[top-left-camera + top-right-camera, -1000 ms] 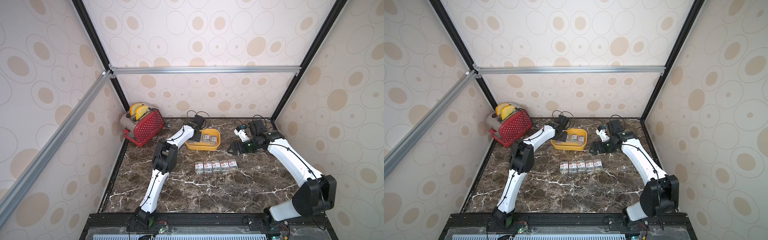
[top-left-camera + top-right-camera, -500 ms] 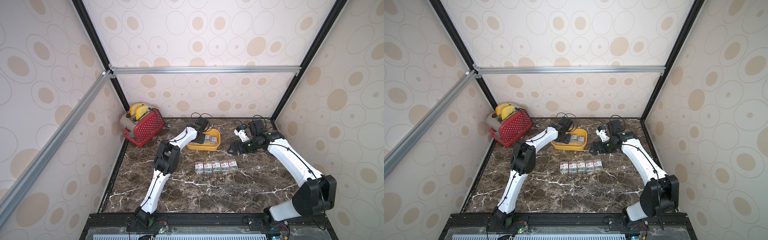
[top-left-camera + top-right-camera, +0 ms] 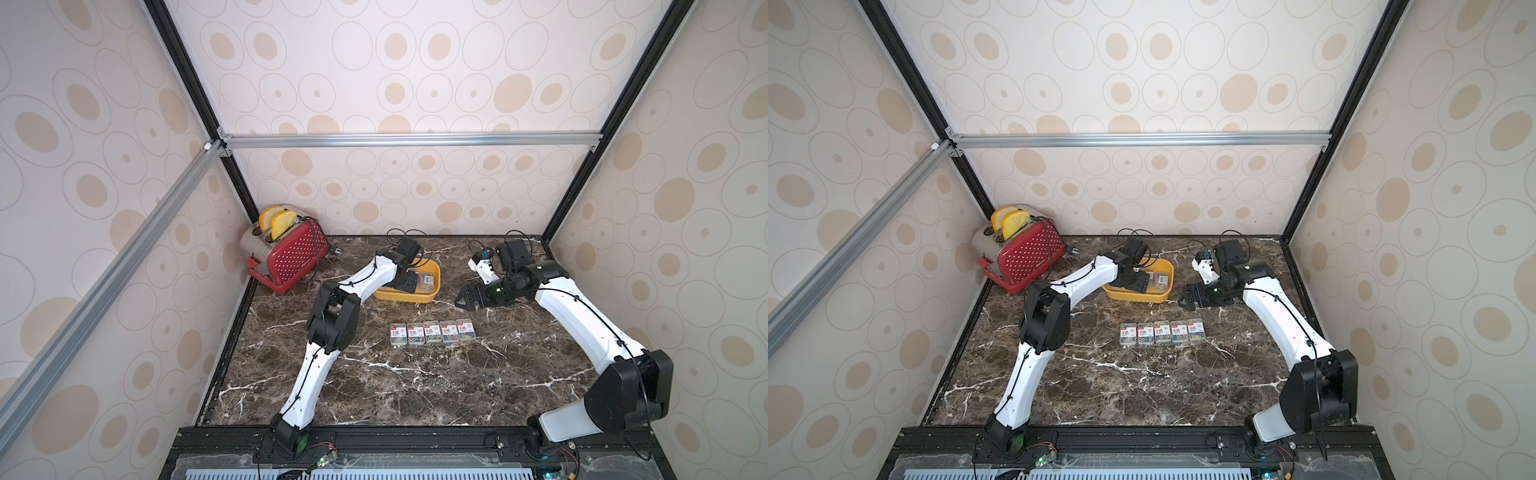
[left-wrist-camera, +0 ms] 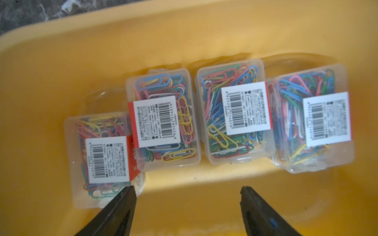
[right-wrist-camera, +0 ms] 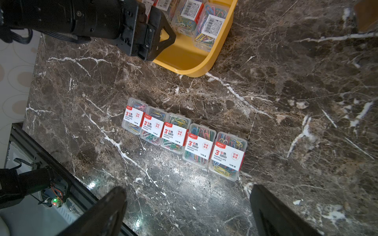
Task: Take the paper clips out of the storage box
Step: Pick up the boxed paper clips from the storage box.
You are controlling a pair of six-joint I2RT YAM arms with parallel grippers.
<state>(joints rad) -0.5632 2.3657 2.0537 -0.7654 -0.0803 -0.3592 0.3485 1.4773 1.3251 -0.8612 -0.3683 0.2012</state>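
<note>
Top view: left gripper [image 3: 409,285] inside shallow yellow plastic tub [image 3: 419,296]; five clear plastic boxes of coloured paper clips [image 3: 432,332] in a row near its front; right gripper [image 3: 460,300] beside it. Left wrist: four more clip boxes [image 4: 233,114] in tub, jaws spread, empty. Right wrist: jaws wide, empty.

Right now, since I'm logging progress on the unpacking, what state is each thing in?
storage box: upright on the table, partly emptied.
clip boxes inside it: four, barcode side up, two overlapping.
clip boxes outside: five, label up, side by side in a row.
left gripper: open, empty, down in the storage box.
right gripper: open, empty, above the table.
toaster: two bread slices sticking up.
</note>
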